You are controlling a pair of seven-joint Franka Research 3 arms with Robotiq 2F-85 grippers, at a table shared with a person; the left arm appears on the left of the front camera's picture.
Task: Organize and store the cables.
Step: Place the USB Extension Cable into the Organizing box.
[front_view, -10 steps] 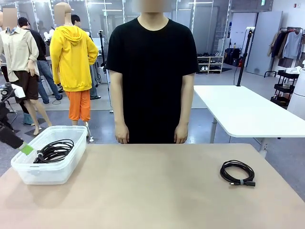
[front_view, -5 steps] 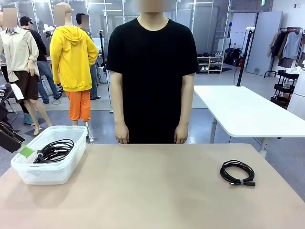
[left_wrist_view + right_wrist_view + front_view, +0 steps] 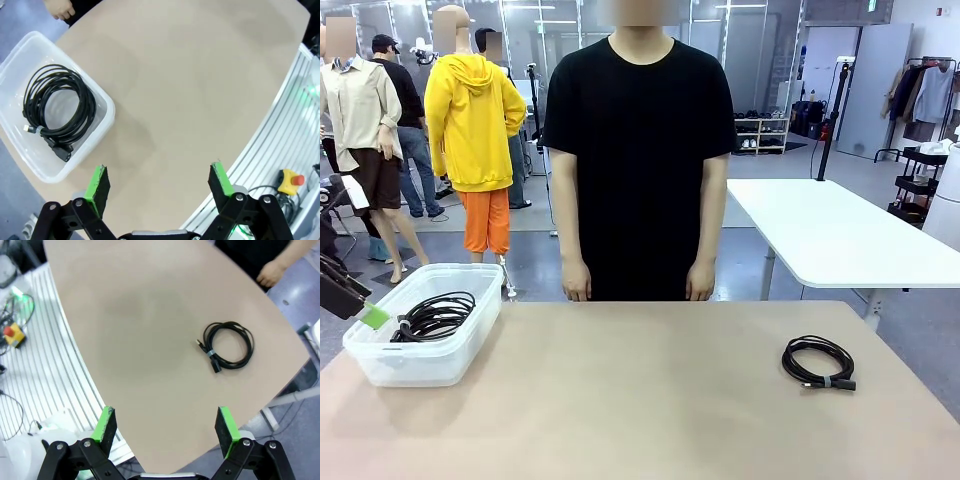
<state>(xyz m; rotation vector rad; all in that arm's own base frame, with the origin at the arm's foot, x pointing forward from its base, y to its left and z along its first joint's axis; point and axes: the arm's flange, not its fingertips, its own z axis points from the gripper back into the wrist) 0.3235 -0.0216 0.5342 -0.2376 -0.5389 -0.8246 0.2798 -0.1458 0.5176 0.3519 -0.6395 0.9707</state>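
**Desk:** Where are the cables right now?

**Me:** I see two sets. One black cord wound into a round coil [image 3: 818, 362] lies flat on the light brown table [image 3: 650, 400], out at about 3 o'clock from the table's middle in my front camera, well apart from everything else. Its bound plug ends sit at the coil's near-right edge, around 5 o'clock on the ring, and the short straight plug section runs roughly left to right.

**Desk:** And the other?

**Me:** Black coiled cords [image 3: 435, 316] lie inside the clear plastic rectangular bin [image 3: 420, 365] at the table's left edge, about 9 o'clock. From my left wrist camera the bundle [image 3: 59, 111] is a slightly oval ring, with its plug ends bunched at roughly 6 o'clock of the coil, toward the bin [image 3: 102, 130] wall nearest that camera.

**Desk:** Fingers?

**Me:** My left gripper [image 3: 159, 183] has its fingers spread wide with nothing between them; it hangs above the table's near-left edge, just beside the bin. In the front camera I catch one green pad [image 3: 375, 315] at the bin's left rim. My right gripper [image 3: 166, 427] is likewise wide apart and empty, high over the table's near edge, with the loose coil [image 3: 228, 346] at about 3 o'clock in that view.

**Desk:** The person?

**Me:** Standing at the far side in a black T-shirt [image 3: 638, 150], arms down, hands [image 3: 576, 290] just behind the table's far edge.
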